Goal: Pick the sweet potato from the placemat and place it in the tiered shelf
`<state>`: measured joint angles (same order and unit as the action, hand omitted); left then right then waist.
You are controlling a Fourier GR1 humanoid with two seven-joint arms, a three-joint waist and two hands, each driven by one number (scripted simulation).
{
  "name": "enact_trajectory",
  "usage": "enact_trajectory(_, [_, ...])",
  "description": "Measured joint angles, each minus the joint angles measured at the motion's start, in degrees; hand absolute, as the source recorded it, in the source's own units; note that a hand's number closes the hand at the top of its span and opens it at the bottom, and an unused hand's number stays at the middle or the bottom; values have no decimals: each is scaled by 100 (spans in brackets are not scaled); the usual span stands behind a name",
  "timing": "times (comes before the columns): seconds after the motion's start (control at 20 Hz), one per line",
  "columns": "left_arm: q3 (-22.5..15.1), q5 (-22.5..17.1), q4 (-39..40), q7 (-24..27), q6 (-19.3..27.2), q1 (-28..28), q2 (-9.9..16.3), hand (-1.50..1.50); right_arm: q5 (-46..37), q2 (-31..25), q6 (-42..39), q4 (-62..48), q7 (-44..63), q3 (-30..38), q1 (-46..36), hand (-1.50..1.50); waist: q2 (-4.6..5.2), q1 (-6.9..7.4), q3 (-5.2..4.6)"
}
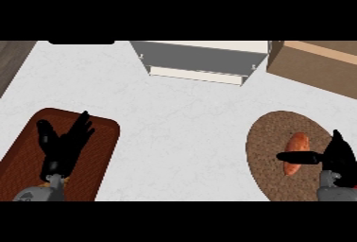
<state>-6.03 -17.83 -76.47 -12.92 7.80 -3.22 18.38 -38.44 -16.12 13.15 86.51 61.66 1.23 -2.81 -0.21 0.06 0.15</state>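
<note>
Right hand at the sweet potato on the round placemat.
Head view: the orange, oblong sweet potato (298, 158) lies on the woven brown placemat (268, 142); the right hand (339, 156) spreads wide, thumb across it. The left hand (64, 144) rests open over a rust-brown rounded mat (105, 137). The grey tiered shelf (202, 59) stands well apart.

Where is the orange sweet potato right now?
In the head view, the sweet potato lies on the round brown placemat at the right, with the right hand reaching its thumb across it.

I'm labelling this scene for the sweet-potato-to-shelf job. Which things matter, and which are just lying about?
Job:
sweet potato
round placemat
shelf
right hand, thumb across the potato

Lying about:
brown tray
cardboard box
left hand, open over the tray
</note>
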Motion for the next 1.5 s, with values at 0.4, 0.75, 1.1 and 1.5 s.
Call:
enact_trajectory(0.4, [163, 102, 98, -11, -157, -62, -30, 0, 217, 46, -545, -637, -516, -101, -251, 150, -30, -10, -68])
enact_trajectory(0.75, [215, 203, -15, -153, -161, -36, -130, 0, 17, 290, -352, -566, -902, -252, -334, 150, -34, -28, -78])
enact_trajectory(1.1, [-17, 265, -15, -254, -345, -300, -181, 0, -762, 1273, -506, -828, -1502, -2192, -1663, 150, 88, 603, -28])
enact_trajectory(1.5, [-20, 312, 71, -215, -336, -282, -237, 0, -1043, 1559, 579, -1046, -942, -4064, -3431, 150, 46, 532, -9])
